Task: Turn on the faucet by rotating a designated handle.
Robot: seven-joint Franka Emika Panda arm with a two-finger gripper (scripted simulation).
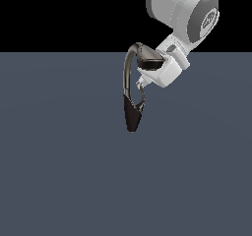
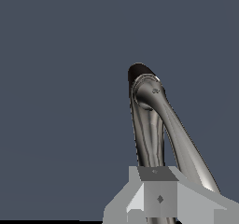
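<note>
The jaws (image 1: 141, 85) are sitting close against the one faucet (image 1: 129, 82), at about 3 o'clock from its arched neck; I cannot tell how open they are or whether they are touching the single handle (image 1: 142, 101). The faucet is standing near the middle of the grey table (image 1: 59, 171).

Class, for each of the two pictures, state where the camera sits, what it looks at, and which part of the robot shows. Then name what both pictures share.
Exterior view: sits off the arm, looking down on the small dark metallic faucet standing on the grey-blue floor; the white-and-grey robot arm reaches in from above, its claw by the faucet.
Wrist view: sits on the wrist, looking along the faucet's arched neck; only grey claw parts show.
Shared: the faucet, floor and claw.
</note>
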